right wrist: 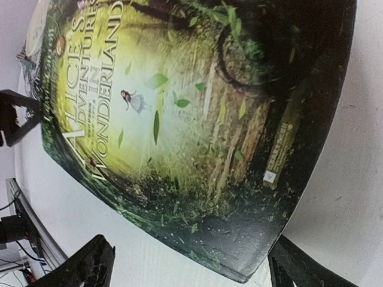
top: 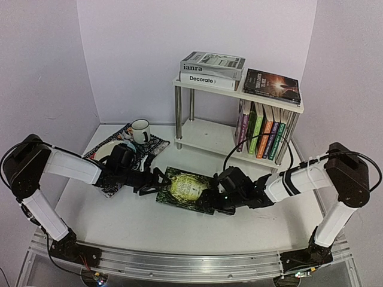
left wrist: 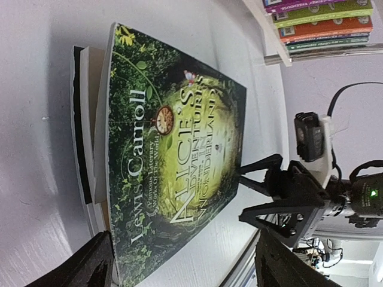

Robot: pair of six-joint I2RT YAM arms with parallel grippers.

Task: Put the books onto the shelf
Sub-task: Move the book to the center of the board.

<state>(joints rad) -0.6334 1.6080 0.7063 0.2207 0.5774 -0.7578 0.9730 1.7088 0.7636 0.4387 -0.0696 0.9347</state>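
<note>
**Spotter:** Your left gripper (top: 158, 182) sits at the left edge of the Alice book (top: 187, 189), fingers spread wide, clamped on nothing.

**Caller:** Your right gripper (top: 211, 197) faces it from the opposite edge. Its jaws are just as far apart, with the book's near corner lying between them.

**Spotter:** The book lies flat, cover up, in the middle of the table (top: 131, 221), in front of the shelf (top: 239, 95). From your left wrist I see black-edged pages (left wrist: 90, 119) under the cover. Whether that's the same book or a second one, I cannot tell.

**Caller:** On the shelf you have an upright row (top: 263, 131) of colourful books at the right end of the lower board. Two white books (top: 212, 69) are stacked top left, and a dark book (top: 272, 85) lies flat beside them.

**Spotter:** Off to your left, a mug (top: 140, 130) stands on a patterned placemat (top: 152, 146).
</note>
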